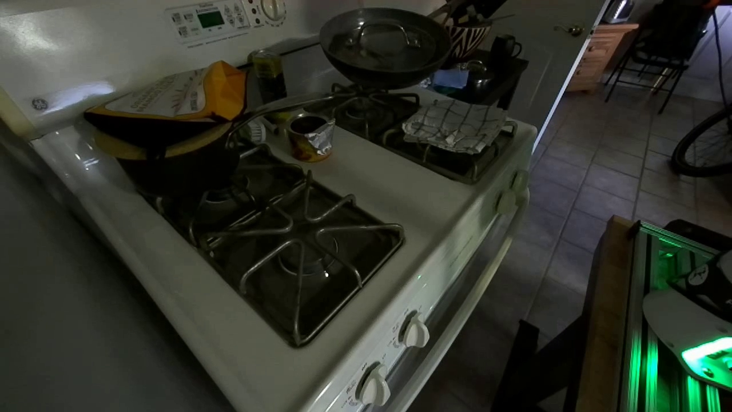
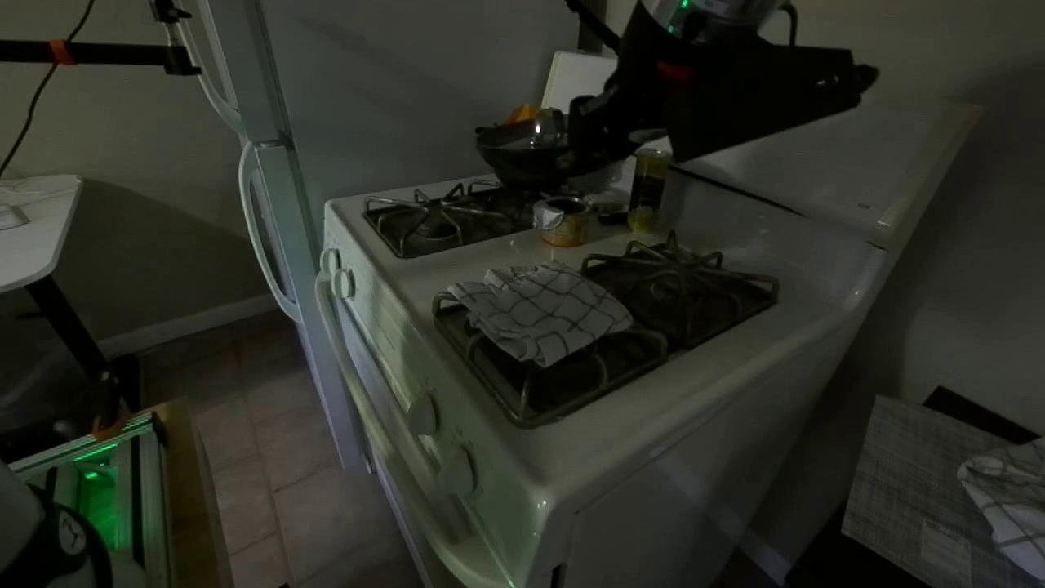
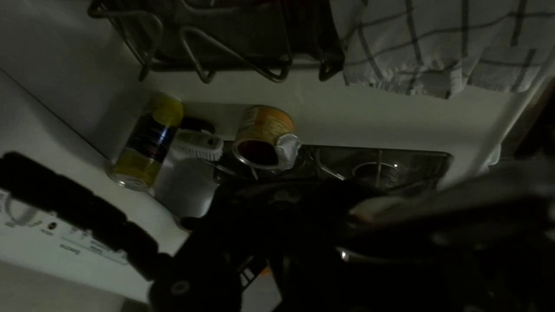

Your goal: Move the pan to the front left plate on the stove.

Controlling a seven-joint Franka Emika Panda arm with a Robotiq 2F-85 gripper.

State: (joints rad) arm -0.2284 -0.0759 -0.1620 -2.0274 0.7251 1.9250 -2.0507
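Note:
The wide dark pan hangs in the air near the left rear of the stove in an exterior view. My gripper is at its near side and appears shut on it; the fingers are very dark. In the wrist view the pan is a blurred shape beside the dark gripper. An exterior view shows the pan over the back right burner with my gripper holding it at the top edge of the view. The front left plate is a black grate with nothing on it; it also shows in an exterior view.
A dark vessel with a yellow bag stands on the back left burner. A copper-coloured can with foil, a yellow spray can and a brush stand mid-stove. A checked towel covers the front right burner.

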